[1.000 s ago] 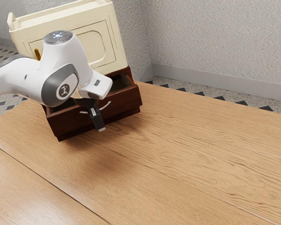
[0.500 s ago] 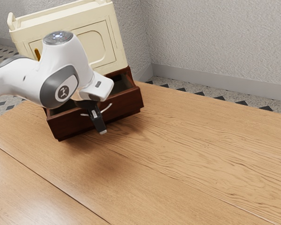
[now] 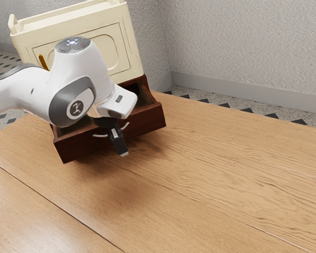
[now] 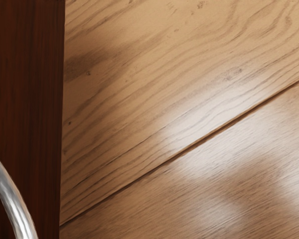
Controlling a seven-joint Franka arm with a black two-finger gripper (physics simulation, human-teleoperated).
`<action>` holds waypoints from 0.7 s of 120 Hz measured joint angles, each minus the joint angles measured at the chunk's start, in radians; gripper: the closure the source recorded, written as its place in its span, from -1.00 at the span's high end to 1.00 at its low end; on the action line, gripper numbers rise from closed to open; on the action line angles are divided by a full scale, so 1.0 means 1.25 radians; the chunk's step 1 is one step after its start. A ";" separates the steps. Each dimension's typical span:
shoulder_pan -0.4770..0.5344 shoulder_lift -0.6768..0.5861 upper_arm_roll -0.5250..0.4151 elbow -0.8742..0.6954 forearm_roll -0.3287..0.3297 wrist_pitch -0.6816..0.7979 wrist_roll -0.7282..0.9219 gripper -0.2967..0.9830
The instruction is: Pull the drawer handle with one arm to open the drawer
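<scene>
In the exterior view my gripper [image 3: 124, 153] points down in front of the dark brown drawer [image 3: 79, 146], across the middle of its curved silver handle [image 3: 100, 136]. The handle's two ends show on either side of the gripper; its middle is hidden behind it. How the fingers stand cannot be made out. The drawer is pulled partway out, its inside showing between the front and the cabinet. In the wrist view the silver handle [image 4: 12, 204] curves beside the drawer front [image 4: 27, 74].
A cream box-like cabinet [image 3: 68, 32] with an orange handle [image 3: 43, 61] stands above and behind the drawer. The wooden table [image 3: 216, 174] spreads in front of the drawer and toward the exterior view's right.
My hand has moved outward from the cabinet, toward the exterior view's lower right. The drawer front has come farther out along with it.
</scene>
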 joint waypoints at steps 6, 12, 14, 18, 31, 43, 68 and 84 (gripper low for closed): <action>-0.005 -0.001 0.001 0.000 -0.002 0.000 -0.002 0.53; -0.008 -0.002 0.003 0.000 -0.003 -0.001 -0.003 0.53; -0.009 -0.002 0.004 0.000 -0.003 -0.001 -0.004 0.53; -0.010 -0.002 0.005 0.001 -0.004 -0.002 -0.004 0.53; -0.008 -0.006 0.006 0.002 -0.004 -0.004 -0.007 0.53; -0.001 -0.012 -0.001 0.005 -0.005 -0.005 -0.009 0.51; -0.002 -0.019 -0.048 0.035 -0.036 -0.013 -0.018 0.49; -0.023 -0.019 -0.062 0.193 -0.086 -0.139 -0.065 0.51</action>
